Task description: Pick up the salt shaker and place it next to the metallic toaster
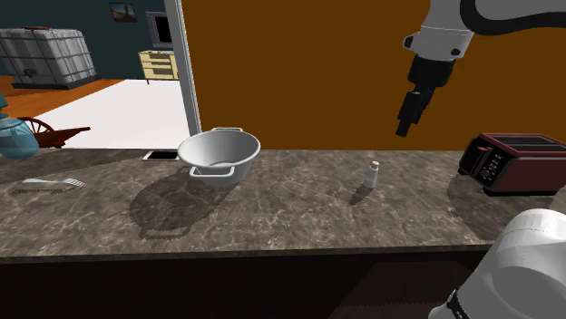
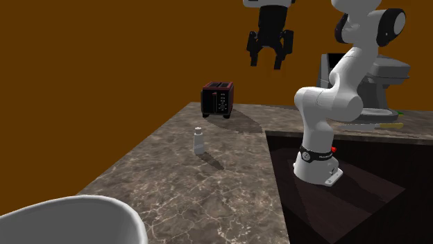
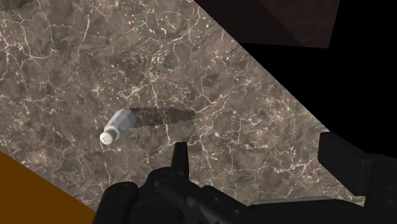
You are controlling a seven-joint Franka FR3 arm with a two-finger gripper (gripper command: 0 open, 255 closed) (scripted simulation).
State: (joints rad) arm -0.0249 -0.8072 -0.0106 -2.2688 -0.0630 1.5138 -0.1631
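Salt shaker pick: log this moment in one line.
stage: pre-grasp | gripper: open, high above counter | salt shaker: upright, not held | toaster: apart from shaker

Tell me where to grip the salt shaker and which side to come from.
Grip the salt shaker round its narrow body, just under the cap. It stands upright on the counter with free space all round, so the open gripper, high overhead, could probably drop straight down over it.

Your shoulder view: beside arm (image 1: 531,258), looks down across tabletop (image 1: 272,213) toward orange wall (image 1: 317,72), middle distance. Your second exterior view: low at bowl (image 2: 69,218) end, faces along tabletop to toaster (image 2: 218,100). Wrist view: rides tool (image 2: 268,62), high, looking down. All three share salt shaker (image 1: 372,175) and tabletop around it.
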